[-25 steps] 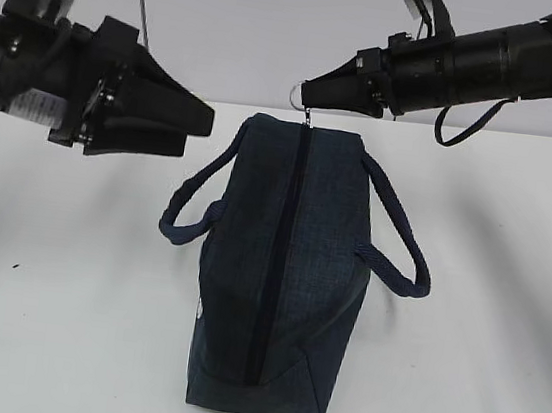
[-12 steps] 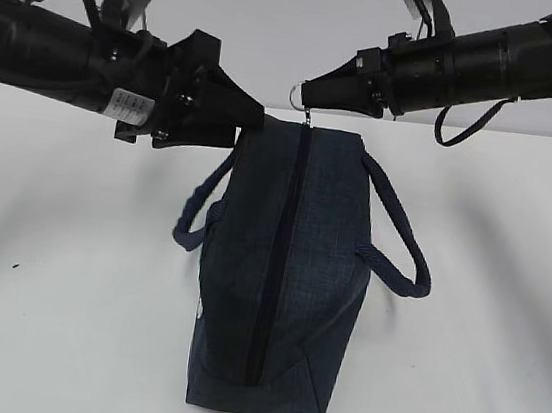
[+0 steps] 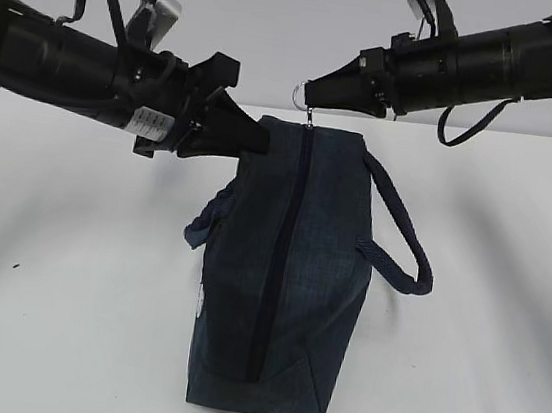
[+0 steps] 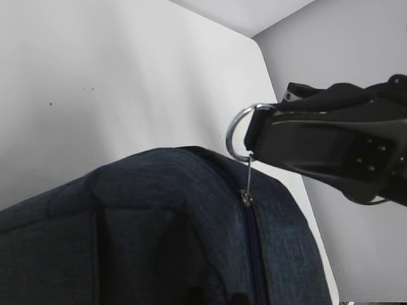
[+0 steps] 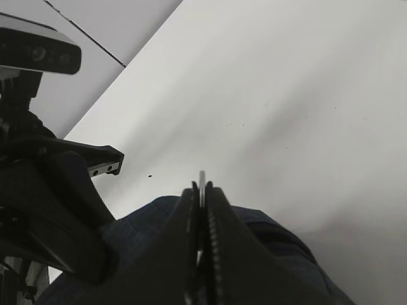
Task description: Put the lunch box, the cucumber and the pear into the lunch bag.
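Note:
The dark navy lunch bag (image 3: 308,271) stands on the white table, its top zipper (image 3: 278,257) closed along its whole length. My right gripper (image 3: 310,94) is shut on the metal ring pull (image 3: 297,95) at the bag's far end; the ring also shows in the left wrist view (image 4: 236,130), and its edge shows between the shut fingers in the right wrist view (image 5: 201,189). My left gripper (image 3: 257,141) touches the bag's far left top corner. Its fingers are hidden against the dark fabric (image 4: 159,216). The lunch box, cucumber and pear are out of view.
The bag's right handle (image 3: 403,254) loops out to the right; the left handle (image 3: 206,222) hangs close to the bag's side. The white table (image 3: 66,272) lies bare around the bag. A grey wall stands behind.
My left arm has swung right and forward until its gripper tip meets the bag's far left corner; the left handle has been pushed inward. The right gripper has stayed on the ring pull.

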Motion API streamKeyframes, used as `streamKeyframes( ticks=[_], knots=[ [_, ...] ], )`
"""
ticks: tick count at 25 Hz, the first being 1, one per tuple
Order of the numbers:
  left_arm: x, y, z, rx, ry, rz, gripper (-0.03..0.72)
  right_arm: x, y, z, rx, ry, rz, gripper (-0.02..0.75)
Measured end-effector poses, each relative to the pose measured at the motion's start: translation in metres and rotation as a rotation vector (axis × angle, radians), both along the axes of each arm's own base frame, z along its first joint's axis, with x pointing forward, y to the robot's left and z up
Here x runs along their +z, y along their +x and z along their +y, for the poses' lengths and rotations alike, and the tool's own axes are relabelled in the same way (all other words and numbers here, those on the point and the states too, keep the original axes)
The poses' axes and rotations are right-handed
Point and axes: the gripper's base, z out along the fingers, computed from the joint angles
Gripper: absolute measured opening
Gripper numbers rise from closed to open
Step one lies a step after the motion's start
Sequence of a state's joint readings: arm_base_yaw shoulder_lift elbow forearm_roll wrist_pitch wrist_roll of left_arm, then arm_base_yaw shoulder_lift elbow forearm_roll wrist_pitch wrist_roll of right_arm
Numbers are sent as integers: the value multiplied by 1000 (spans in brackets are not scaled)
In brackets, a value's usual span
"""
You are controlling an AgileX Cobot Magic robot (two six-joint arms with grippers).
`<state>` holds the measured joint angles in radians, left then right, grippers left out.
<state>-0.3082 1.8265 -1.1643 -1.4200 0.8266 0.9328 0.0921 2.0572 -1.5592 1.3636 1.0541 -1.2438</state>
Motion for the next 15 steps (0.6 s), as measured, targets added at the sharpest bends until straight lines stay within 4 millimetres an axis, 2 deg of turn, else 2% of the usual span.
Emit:
streamKeyframes(
  ticks=[5, 11, 15],
  knots=[
    [0, -2, -2, -45, -16, -10, 25, -2, 1, -1, -9, -27, -5, 6],
    [2, -7, -4, -118, -42, -45, 25, -3, 4, -12, -37, -32, -5, 5],
    [5, -8, -5, -138, -61, -53, 25, -14, 9, -20, -53, -32, 21, 6]
  ],
)
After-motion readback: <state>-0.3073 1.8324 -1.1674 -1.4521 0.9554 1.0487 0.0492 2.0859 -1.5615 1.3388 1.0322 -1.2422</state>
